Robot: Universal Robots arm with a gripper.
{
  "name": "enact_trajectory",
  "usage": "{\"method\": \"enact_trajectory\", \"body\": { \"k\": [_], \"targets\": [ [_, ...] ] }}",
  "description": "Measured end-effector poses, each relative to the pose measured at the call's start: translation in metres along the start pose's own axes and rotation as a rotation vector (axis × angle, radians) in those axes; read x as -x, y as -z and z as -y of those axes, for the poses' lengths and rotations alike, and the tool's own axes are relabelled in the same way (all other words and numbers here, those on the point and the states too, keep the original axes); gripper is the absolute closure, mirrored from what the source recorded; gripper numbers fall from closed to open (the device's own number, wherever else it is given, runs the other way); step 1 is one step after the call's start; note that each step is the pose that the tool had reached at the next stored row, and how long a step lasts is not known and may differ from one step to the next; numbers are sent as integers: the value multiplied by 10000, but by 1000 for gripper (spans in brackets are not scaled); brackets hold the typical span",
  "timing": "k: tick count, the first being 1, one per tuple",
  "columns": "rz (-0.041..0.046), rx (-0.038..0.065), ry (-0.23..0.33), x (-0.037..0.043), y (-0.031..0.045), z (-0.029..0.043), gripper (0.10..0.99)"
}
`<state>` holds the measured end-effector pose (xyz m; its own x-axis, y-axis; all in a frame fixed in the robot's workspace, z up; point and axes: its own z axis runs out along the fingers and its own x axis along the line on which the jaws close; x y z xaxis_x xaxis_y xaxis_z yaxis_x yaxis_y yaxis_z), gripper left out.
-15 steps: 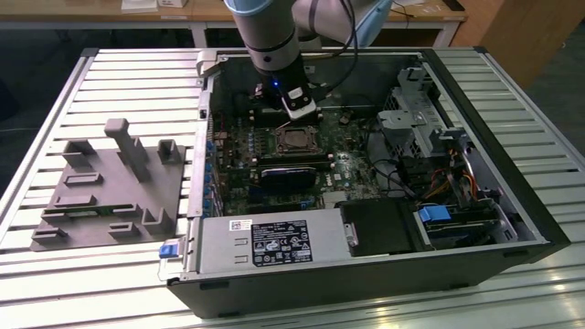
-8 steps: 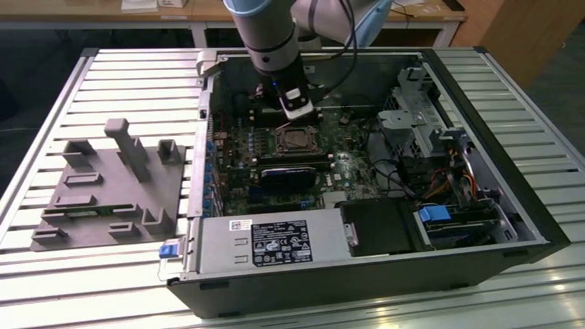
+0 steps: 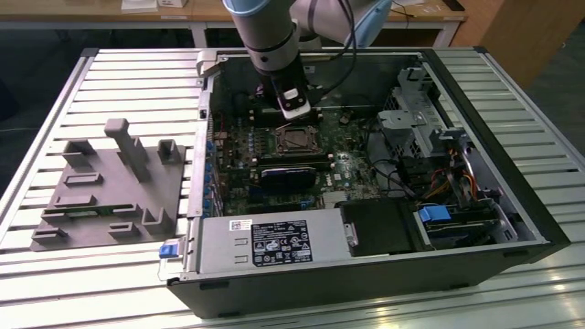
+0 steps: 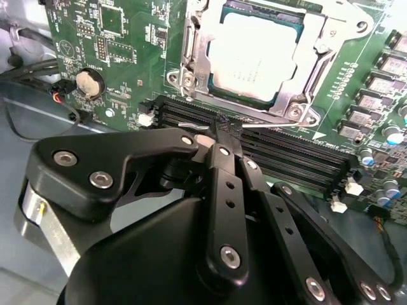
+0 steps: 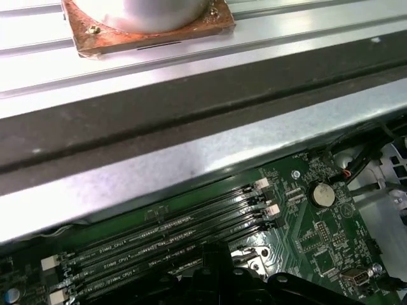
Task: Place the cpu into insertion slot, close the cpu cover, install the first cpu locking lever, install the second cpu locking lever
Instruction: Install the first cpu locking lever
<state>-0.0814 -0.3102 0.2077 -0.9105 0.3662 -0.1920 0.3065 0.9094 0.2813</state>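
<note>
The cpu (image 4: 254,54), silvery-grey on top, lies flat in the insertion slot (image 3: 294,140) on the green board. The cpu cover (image 4: 289,105), a thin metal frame, is folded down around it. A thin metal locking lever (image 4: 267,125) runs along the socket's edge beside the memory slots. My gripper (image 4: 221,132) is shut, and its tips sit on this lever rod, which shows on both sides of them. In the exterior view the gripper (image 3: 294,115) hangs inside the open case just behind the socket.
Long black memory slots (image 4: 286,149) lie right beside the lever. A coin battery (image 5: 322,194) sits further along the board. A dark block (image 3: 288,177), a power supply (image 3: 274,243), a drive cage (image 3: 420,123) and cables crowd the case. A grey fixture (image 3: 109,185) stands outside it.
</note>
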Motion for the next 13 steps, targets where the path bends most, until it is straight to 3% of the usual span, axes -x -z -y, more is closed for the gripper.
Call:
{"method": "enact_trajectory", "body": {
  "k": [13],
  "targets": [
    [183,-266,-342,-35,-47,-55,984]
  ]
}}
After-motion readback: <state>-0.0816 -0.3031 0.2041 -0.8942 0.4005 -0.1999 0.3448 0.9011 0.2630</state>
